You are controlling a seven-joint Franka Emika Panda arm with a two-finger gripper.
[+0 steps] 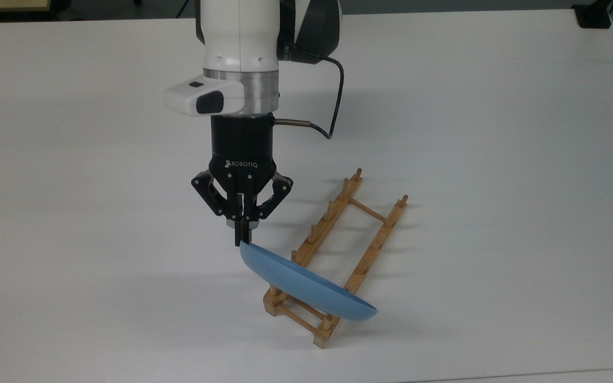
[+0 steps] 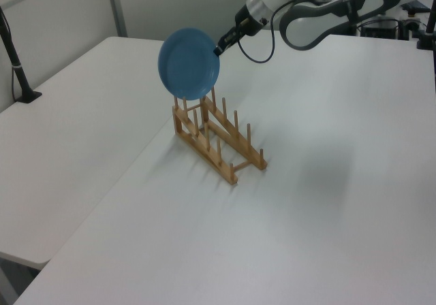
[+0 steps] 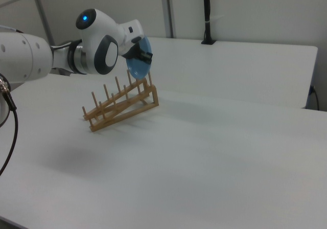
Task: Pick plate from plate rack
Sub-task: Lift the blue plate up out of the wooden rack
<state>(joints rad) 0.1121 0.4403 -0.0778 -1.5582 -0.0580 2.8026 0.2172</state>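
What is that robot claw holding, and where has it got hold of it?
The gripper is shut on the light-blue plate, pinching its rim at the edge nearest the arm. The plate hangs over the end of the wooden plate rack.
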